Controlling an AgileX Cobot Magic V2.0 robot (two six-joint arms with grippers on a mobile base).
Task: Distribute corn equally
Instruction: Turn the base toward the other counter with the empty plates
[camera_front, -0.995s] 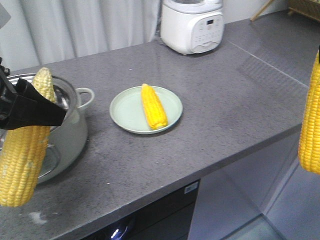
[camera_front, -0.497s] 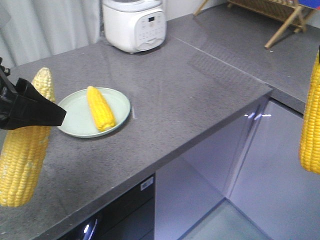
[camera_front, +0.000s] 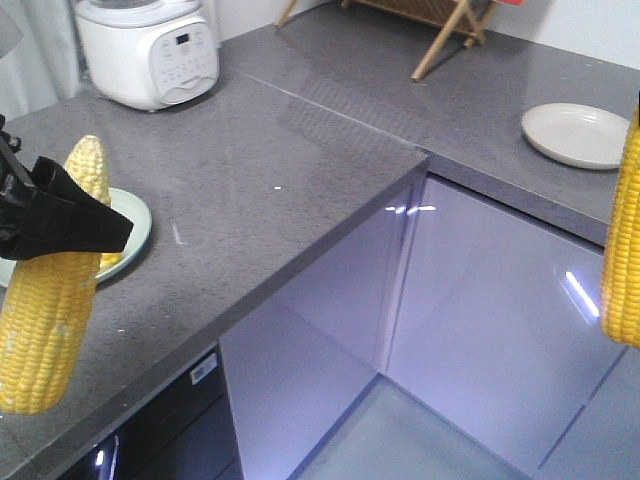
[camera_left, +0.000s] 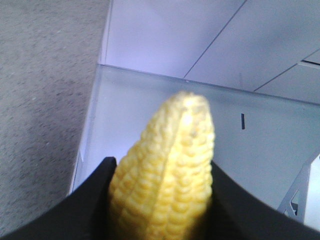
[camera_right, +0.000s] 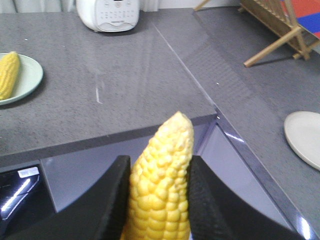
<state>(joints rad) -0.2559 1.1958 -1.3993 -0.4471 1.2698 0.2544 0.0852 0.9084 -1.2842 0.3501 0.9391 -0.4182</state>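
My left gripper (camera_front: 60, 215) is shut on a yellow corn cob (camera_front: 50, 310) that hangs upright at the left edge of the front view. In the left wrist view the same corn (camera_left: 170, 165) sits between the black fingers (camera_left: 95, 200) of the left gripper (camera_left: 162, 200), over the floor. My right gripper (camera_right: 159, 185) is shut on a second cob (camera_right: 162, 165), which also shows at the right edge as a cob (camera_front: 622, 240). A third cob (camera_right: 7, 75) lies on a pale green plate (camera_right: 32, 75). From the front that plate (camera_front: 135, 225) is mostly hidden behind the left gripper.
An empty white plate (camera_front: 575, 133) sits on the right-hand counter, seen as a plate (camera_right: 305, 135) from the right wrist. A white rice cooker (camera_front: 150, 50) stands at the back left and a wooden rack (camera_front: 440, 30) at the back. The counter forms an inner corner (camera_front: 425, 160) above lilac cabinet fronts.
The front view has swung to the right: the pot left the frame, the green plate slid to the left edge, and the white plate came into view. Both grippers still hold their cobs.
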